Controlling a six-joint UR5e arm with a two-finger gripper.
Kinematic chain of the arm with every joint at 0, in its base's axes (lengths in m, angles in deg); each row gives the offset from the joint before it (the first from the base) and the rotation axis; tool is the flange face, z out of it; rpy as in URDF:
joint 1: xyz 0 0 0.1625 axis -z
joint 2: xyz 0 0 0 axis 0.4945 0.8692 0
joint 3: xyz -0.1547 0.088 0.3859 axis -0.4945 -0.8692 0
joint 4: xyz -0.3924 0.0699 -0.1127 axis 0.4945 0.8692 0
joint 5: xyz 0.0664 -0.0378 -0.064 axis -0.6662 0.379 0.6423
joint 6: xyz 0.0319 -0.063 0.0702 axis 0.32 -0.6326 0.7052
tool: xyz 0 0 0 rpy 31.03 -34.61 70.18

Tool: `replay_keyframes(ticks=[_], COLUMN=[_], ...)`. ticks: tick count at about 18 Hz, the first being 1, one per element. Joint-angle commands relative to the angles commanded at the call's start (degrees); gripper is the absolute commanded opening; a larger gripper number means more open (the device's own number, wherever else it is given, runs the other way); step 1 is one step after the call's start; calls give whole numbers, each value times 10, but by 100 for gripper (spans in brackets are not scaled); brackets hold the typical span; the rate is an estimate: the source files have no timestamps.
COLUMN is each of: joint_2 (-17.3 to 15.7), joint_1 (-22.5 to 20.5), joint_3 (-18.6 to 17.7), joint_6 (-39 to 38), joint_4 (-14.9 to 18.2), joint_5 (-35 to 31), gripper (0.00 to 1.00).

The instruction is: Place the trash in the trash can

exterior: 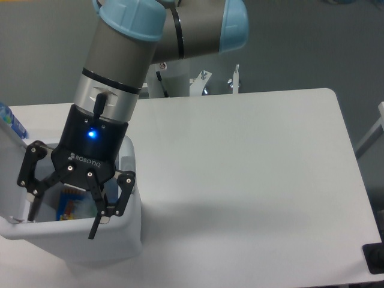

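Note:
My gripper hangs over the open trash can, a white bin at the table's front left. Its jaws are spread wide and hold nothing, with the fingertips well above the rim. Inside the can, between the fingers, lies a colourful snack packet. A pale bluish shape next to it looks like the clear plastic bottle, mostly hidden by the gripper. The white carton is hidden from view.
The can's flip lid stands open at the left edge, with a blue-labelled item behind it. The arm's base and mounting bracket are at the table's back edge. A dark object sits at the front right corner.

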Motion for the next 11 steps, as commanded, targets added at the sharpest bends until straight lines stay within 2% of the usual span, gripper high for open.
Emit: replay_keyframes(ticks=[5,11], joint_2=[-7,-10], joint_1=[-64,-119], joint_3=[18,18], joint_6=[3,75], joint_4=[0,4], joint_5=[-15,-140], gripper=[100,100])
